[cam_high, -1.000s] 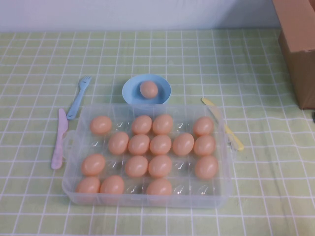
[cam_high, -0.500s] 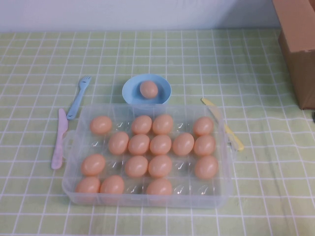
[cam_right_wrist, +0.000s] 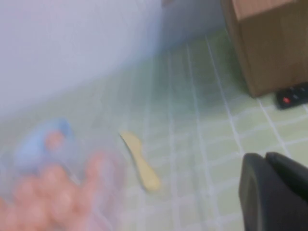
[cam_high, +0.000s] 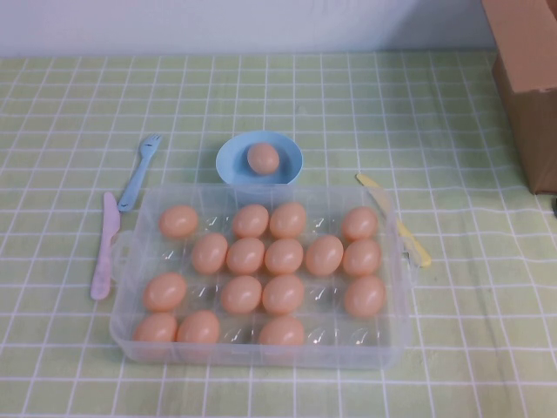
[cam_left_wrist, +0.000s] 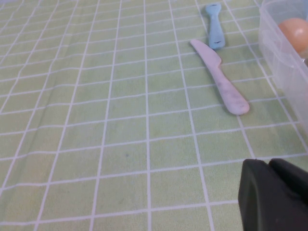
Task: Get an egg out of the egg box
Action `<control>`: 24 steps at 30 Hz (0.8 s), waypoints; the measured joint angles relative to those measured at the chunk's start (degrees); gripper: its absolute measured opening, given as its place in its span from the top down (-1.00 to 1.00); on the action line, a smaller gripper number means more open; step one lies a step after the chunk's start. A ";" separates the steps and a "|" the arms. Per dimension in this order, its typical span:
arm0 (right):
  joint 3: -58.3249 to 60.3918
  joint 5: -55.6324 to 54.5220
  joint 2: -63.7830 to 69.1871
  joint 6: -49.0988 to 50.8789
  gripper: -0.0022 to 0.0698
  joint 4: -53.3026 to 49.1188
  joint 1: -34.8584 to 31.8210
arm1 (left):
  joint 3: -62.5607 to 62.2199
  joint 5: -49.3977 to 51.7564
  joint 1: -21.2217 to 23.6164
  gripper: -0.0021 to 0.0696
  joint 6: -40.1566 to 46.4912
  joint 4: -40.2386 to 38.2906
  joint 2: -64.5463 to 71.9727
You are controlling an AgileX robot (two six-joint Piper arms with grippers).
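Observation:
The clear egg box sits at the table's near middle and holds several peach-orange eggs, such as one egg in the middle. Another egg lies in the light-blue bowl just behind the box. Neither gripper shows in the high view. In the left wrist view my left gripper is shut and empty over the cloth, with a corner of the egg box and one egg beyond it. In the right wrist view my right gripper is shut and empty, apart from the blurred eggs.
A pink knife and a blue fork lie left of the box. A yellow knife lies to its right. A brown cardboard box stands at the far right, with a black object beside it.

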 joint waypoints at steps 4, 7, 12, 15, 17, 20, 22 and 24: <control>0.00 -6.24 0.00 0.00 0.99 16.03 0.00 | 0.00 0.00 0.00 0.96 0.00 0.00 0.00; 0.00 -8.79 0.00 -0.91 0.99 21.17 0.00 | 0.00 0.00 0.00 0.96 0.00 0.00 0.00; -0.41 -4.98 0.00 -1.47 0.99 25.12 0.00 | 0.00 0.00 0.00 0.96 0.00 0.00 0.00; -4.30 2.37 1.75 -1.47 0.99 25.22 0.00 | 0.00 0.00 0.00 0.96 0.00 0.00 0.00; -8.73 8.52 6.14 -1.47 0.99 24.58 0.00 | 0.00 0.00 0.00 0.96 0.00 0.00 0.00; -16.21 18.16 14.88 -1.47 0.99 21.04 0.00 | 0.00 0.00 0.00 0.96 0.00 0.00 0.00; -20.90 24.82 21.65 -1.47 0.99 16.93 0.00 | 0.00 0.00 0.00 0.96 0.00 0.00 0.00; -25.56 30.10 27.72 -1.47 0.99 12.58 0.00 | 0.00 0.00 0.00 0.96 0.00 0.00 0.00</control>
